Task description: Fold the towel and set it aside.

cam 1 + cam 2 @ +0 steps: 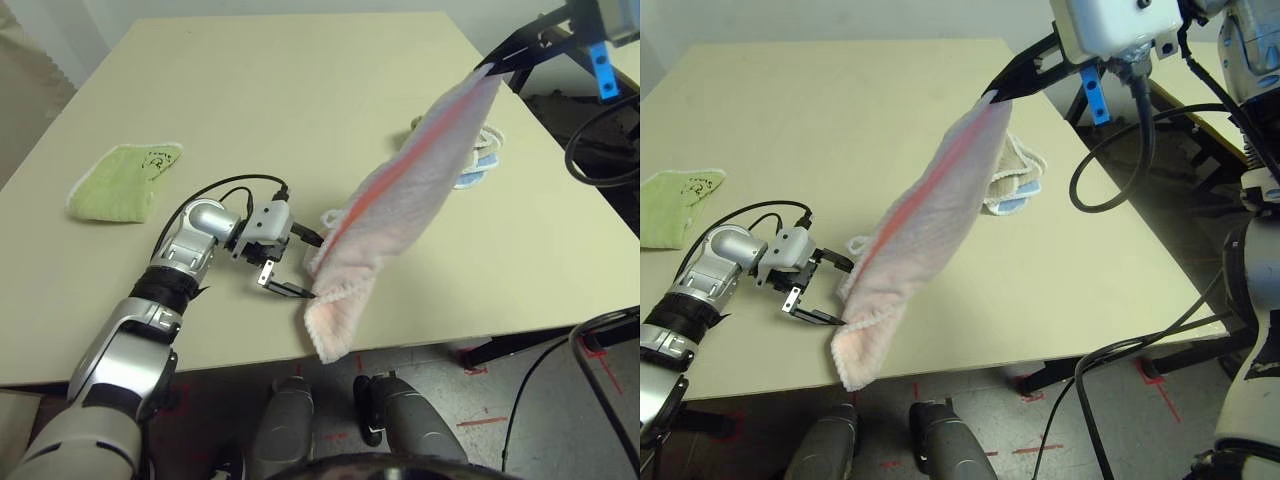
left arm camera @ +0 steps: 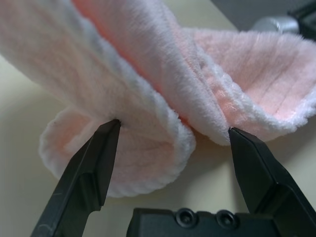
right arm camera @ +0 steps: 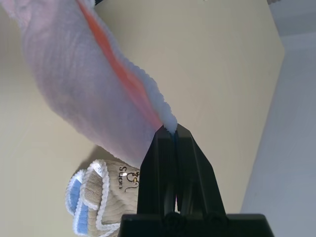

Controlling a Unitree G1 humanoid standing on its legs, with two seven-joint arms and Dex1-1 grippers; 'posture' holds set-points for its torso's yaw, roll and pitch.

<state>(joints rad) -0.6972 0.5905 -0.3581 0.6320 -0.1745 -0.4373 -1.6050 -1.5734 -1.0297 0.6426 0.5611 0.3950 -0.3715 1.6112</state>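
The right pincer (image 1: pixel 992 97) pinches a corner of the pale pink terry towel (image 1: pixel 400 210), hanging it above the beige worktop (image 1: pixel 300 90). The left pincer (image 1: pixel 312 268), spread wide, should bracket the lower edge fully before closing.

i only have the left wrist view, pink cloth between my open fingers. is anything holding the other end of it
Observer: Yes. The right gripper is shut on the towel at one corner, held high over the table.
Operator: does the towel hang free or touch the table
Observer: Its lower end droops past the table's near edge, at the left gripper.
Operator: anything else on the table
Observer: A small green towel lies on the robot's left side.
Operator: and near the right arm
Observer: Beige-and-blue folded towels lie on the table below the raised corner.
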